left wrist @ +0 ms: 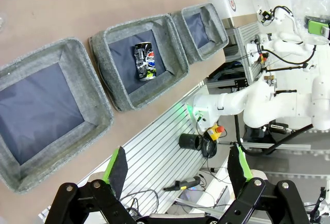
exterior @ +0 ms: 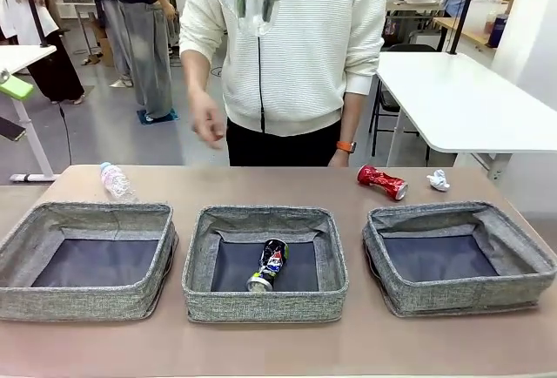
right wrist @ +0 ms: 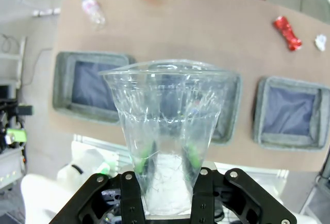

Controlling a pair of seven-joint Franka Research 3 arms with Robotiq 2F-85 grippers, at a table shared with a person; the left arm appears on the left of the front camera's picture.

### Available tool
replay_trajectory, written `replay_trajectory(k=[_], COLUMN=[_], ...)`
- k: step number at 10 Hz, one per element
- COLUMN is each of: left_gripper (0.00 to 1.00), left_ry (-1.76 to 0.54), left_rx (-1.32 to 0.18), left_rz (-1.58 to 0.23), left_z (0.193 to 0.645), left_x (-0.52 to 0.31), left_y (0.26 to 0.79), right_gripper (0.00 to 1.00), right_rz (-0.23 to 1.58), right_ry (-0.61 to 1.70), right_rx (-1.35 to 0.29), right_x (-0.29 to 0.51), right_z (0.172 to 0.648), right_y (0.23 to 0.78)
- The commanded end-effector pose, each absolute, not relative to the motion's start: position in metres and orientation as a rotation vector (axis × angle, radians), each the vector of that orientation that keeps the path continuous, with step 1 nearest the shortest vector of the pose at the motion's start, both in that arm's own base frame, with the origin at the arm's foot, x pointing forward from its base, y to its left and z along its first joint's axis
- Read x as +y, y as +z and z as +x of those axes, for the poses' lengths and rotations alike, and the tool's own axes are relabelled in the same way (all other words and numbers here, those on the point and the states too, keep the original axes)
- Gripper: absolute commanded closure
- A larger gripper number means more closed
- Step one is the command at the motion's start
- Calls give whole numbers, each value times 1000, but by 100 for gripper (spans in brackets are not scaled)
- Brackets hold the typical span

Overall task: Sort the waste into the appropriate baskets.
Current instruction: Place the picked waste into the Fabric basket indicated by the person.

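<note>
- The right pincer (right wrist: 166, 157) was clenched on the narrow base of the clear plastic cup (right wrist: 165, 115), whose mouth pointed away from the wrist, at the centre of the right wrist view.
- In the front view the cup hung at the top centre, high above the counter (exterior: 261, 188).
- The left pincer (left wrist: 178, 159) stood released at the bottom of the left wrist view, with nothing between its green pads.
- The dark printed can (exterior: 268, 265) lay tilted inside the central basket (exterior: 261, 214), between the lower-left basket (exterior: 87, 212) and the lower-right basket (exterior: 452, 212).
- The crushed red can (exterior: 381, 181) and the white paper ball (exterior: 439, 180) lay on the counter beyond the lower-right basket.
- The clear plastic bottle (exterior: 116, 181) lay beyond the lower-left basket.
- A person's hand (exterior: 207, 121) hung above the counter's far edge.
</note>
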State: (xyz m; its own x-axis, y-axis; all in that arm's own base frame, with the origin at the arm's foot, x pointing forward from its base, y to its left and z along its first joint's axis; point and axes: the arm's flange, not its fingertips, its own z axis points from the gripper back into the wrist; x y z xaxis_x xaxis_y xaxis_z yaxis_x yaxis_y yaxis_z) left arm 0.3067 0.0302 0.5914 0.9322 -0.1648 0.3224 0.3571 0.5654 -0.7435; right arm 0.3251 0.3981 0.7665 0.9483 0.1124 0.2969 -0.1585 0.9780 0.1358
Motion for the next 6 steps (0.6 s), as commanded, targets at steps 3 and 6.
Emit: replay_trajectory(k=[3, 6], left_gripper=[0, 0], left_ry=[-330, -330], left_rx=[-236, -236], left_rz=[-934, -934], left_z=[305, 305], left_x=[32, 32], left_y=[593, 593], right_gripper=[70, 70], right_rz=[184, 184], right_ry=[120, 120], right_rx=[-297, -297], right_x=[396, 396], right_z=[322, 322], right_y=[761, 761])
